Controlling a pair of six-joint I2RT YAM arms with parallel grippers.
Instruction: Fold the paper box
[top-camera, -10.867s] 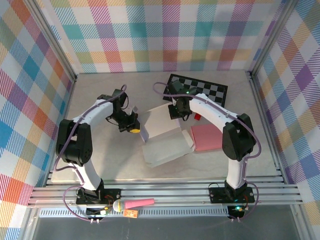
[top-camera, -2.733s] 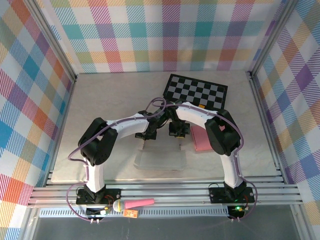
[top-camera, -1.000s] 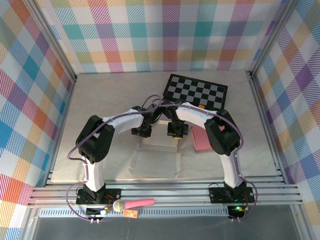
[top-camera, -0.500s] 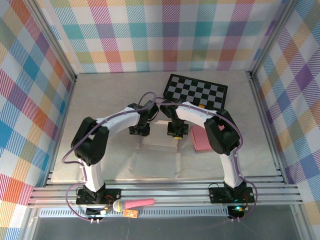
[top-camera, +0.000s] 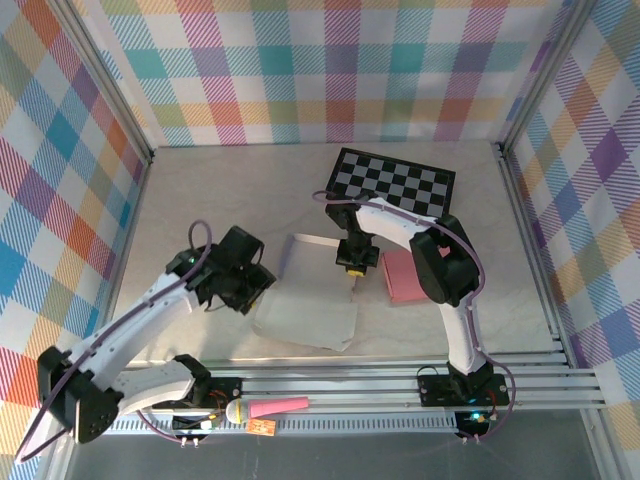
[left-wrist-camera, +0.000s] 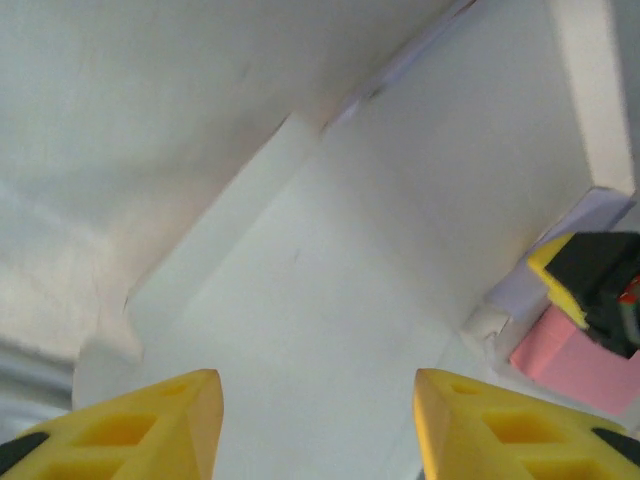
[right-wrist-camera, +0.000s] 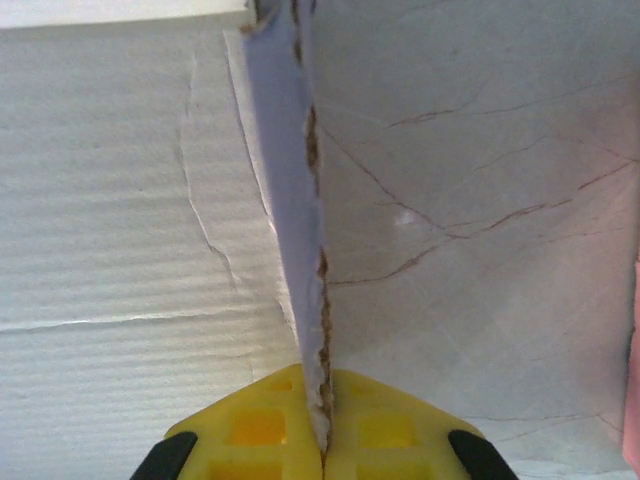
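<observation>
Looking down from the top camera, I've got the paper box (top-camera: 308, 292) lying mostly flat in the middle of the table (top-camera: 200, 200), a little toward the near edge. It's white, with one panel raised along its far side.

My right gripper (top-camera: 355, 264) is at the box's right edge. On the right wrist camera its two yellow pads (right-wrist-camera: 262, 432) are pressed together on a thin upright flap (right-wrist-camera: 296, 200). The flap's torn-looking edge runs straight up from between them. White card lies to the left of that flap and bare marbled table to the right.

My left gripper (top-camera: 252, 287) sits at the box's left edge, on the near-left part of the table. On the left wrist camera its yellow fingers (left-wrist-camera: 140, 425) stand well apart, nothing between them, with the broad white panel spread out beyond. I can't quite tell from here whether the tips are touching the card or just hovering over it.

A pink pad (top-camera: 405, 275) lies on the table just to the right of the box. A checkered mat (top-camera: 395, 182) lies toward the far edge, right of centre, well apart from the box.
</observation>
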